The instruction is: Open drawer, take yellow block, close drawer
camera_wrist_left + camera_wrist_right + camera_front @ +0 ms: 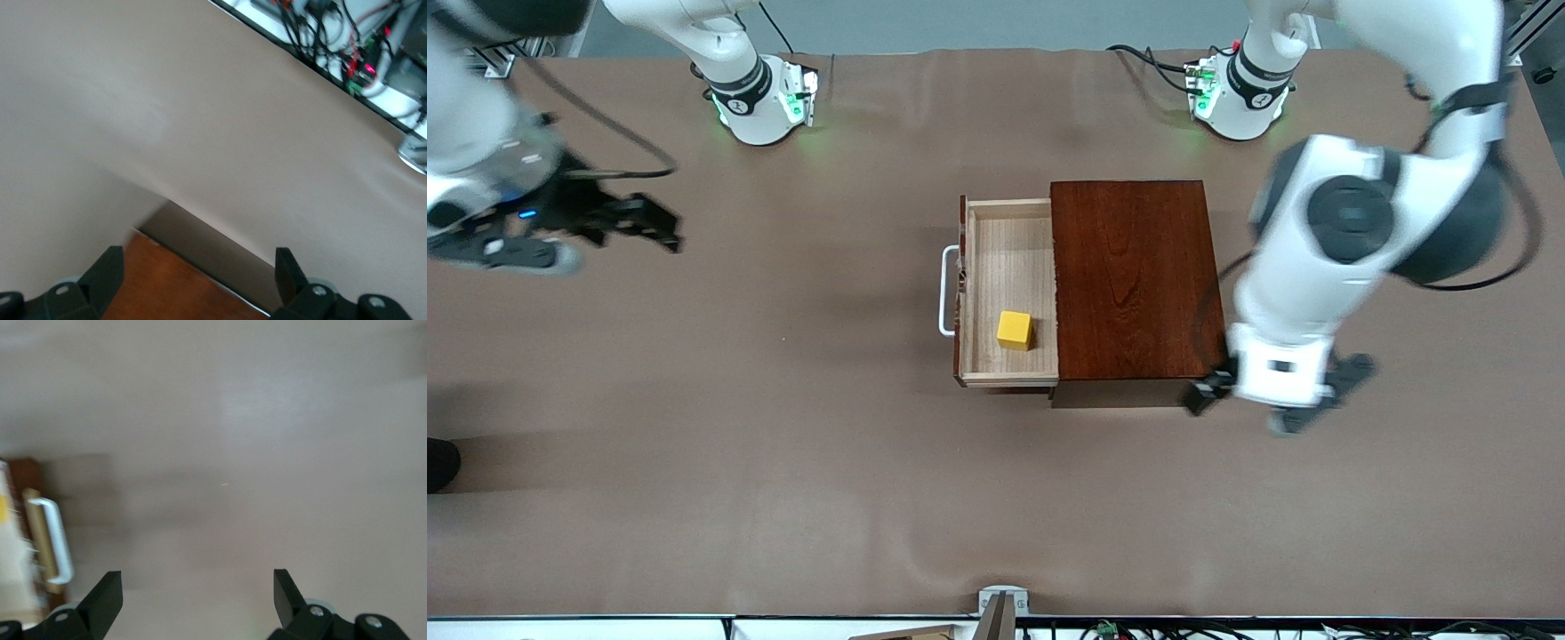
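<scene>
Inside the open drawer [1009,267] sits the yellow block [1014,330], light and hard; pinch its flat sides. Left hand [200,277] is wide over the wooden box [1134,277] corner; right hand [198,597] is wide, moving over the tabletop [783,444].

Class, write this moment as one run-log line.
drawer: open | yellow block: in drawer | left gripper: open, over box corner | right gripper: open, over table

The drawer [1009,293] is pulled open from the dark box [1134,280]. The yellow block [1014,330] is seen inside it, near the front-camera end.
</scene>
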